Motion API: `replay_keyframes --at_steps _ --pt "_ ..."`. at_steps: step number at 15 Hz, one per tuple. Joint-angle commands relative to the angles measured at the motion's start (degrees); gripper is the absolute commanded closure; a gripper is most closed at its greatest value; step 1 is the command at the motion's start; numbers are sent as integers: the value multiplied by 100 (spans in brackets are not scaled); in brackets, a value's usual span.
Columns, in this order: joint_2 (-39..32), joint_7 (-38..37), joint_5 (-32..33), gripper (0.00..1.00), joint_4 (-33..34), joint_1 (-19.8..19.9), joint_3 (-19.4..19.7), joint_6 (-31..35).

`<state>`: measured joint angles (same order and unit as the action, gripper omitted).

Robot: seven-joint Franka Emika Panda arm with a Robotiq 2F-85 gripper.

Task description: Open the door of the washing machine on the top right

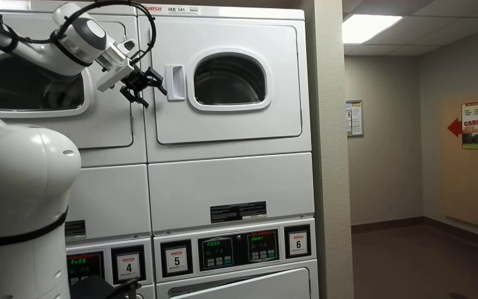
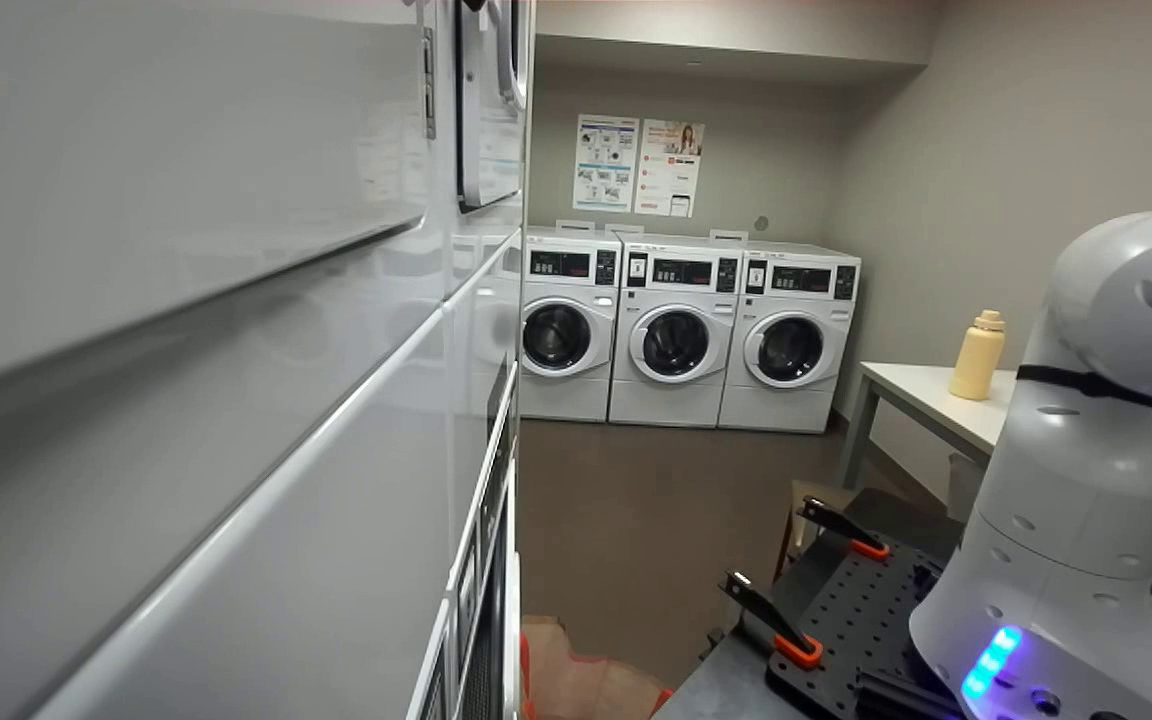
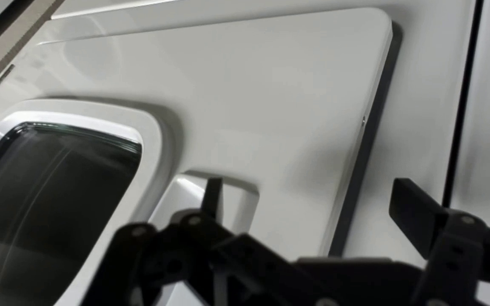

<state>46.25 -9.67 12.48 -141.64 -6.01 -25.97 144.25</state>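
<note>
Wrist view: the pincer (image 3: 308, 195) has its two fingers (image 3: 415, 216) spread wide, holding nothing; one shows over the handle (image 3: 190, 193), the other past the free edge of the door (image 3: 279, 97); contact cannot be told.
Door: on the top-right washing machine (image 1: 230, 182) in an exterior view, apparently closed.
Handle risk: a slanted approach could land a finger on the raised rim, missing the hollow, and slip off.
Edge risk: squeezing from this wide straddle could pinch only air, or press the panel inward, if depth is misjudged.
Cable (image 1: 154, 30) risk: its loop could snag as the arm (image 1: 27, 166) pulls back.
Pillar (image 1: 332, 166) risk: standing just past the side away from the handle, it may limit a wide swing.
Stack count: one pincer, one arm, two upper doors, one handle in sight, one pillar, three number plates (image 1: 176, 260).
Floor-side count: three washers (image 2: 676, 335), two posters (image 2: 606, 165), two clamps (image 2: 797, 652), one bottle (image 2: 977, 360), one desk (image 2: 921, 388).
</note>
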Motion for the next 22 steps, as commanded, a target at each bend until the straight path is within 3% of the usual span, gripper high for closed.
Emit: replay_keyframes --at_steps 1,22 --pt "144 -327 355 0 -96 276 -192 224" --pt "27 -1073 656 0 -569 996 -733 988"
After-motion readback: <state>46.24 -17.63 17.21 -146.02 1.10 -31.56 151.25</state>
